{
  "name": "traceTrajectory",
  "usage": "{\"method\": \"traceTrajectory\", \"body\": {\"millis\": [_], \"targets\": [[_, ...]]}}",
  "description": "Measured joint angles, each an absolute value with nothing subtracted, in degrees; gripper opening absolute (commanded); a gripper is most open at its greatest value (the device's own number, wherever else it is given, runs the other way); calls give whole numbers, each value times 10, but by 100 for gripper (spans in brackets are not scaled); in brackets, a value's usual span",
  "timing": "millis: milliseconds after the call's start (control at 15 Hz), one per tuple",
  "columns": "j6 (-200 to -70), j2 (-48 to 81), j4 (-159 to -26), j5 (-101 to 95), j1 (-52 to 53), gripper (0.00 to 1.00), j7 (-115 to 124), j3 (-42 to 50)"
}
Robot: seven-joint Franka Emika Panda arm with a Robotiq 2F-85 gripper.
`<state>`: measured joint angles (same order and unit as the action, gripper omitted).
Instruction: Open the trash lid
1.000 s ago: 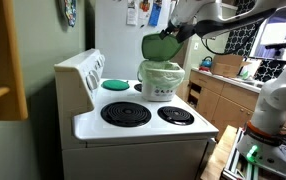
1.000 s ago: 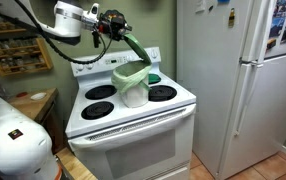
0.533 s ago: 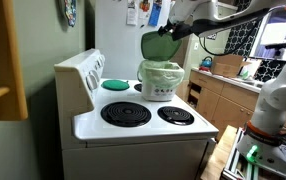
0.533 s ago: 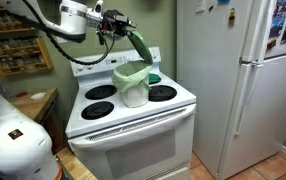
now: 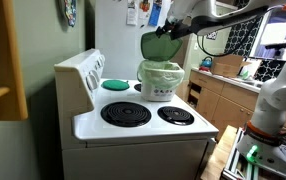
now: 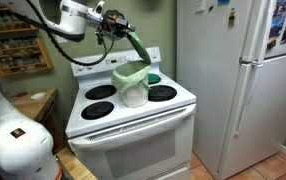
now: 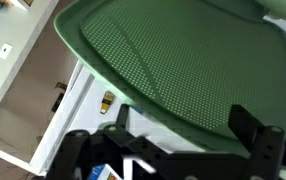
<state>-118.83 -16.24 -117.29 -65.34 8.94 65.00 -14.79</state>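
The rounded green trash lid (image 5: pixel 161 45) is tilted open on the rim of the small white trash bin (image 5: pixel 161 79), which stands open on the stove between the burners with its pale liner showing. In the other exterior view the lid (image 6: pixel 140 46) is above the bin (image 6: pixel 133 84). My gripper (image 5: pixel 175 29) is open at the lid's edge, also seen in an exterior view (image 6: pixel 120 27). In the wrist view the lid's dotted green underside (image 7: pixel 173 55) fills the frame, with the black fingers (image 7: pixel 183 130) on either side of its edge.
A flat green disc (image 5: pixel 116 84) lies on a back burner beside the bin. The white stove (image 5: pixel 143 125) has two front coil burners. A white refrigerator (image 6: pixel 233 80) stands by the stove. Wooden cabinets (image 5: pixel 218 100) and a counter are nearby.
The gripper has moved slightly sideways above the bin over the past second; little movement in the last half second.
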Motion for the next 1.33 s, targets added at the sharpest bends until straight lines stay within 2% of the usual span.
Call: {"method": "traceTrajectory", "body": {"millis": [867, 1333], "targets": [[-1122, -224, -1173, -559, 120, 100, 607, -175], [-1080, -258, -1173, -393, 138, 100, 599, -180]]}}
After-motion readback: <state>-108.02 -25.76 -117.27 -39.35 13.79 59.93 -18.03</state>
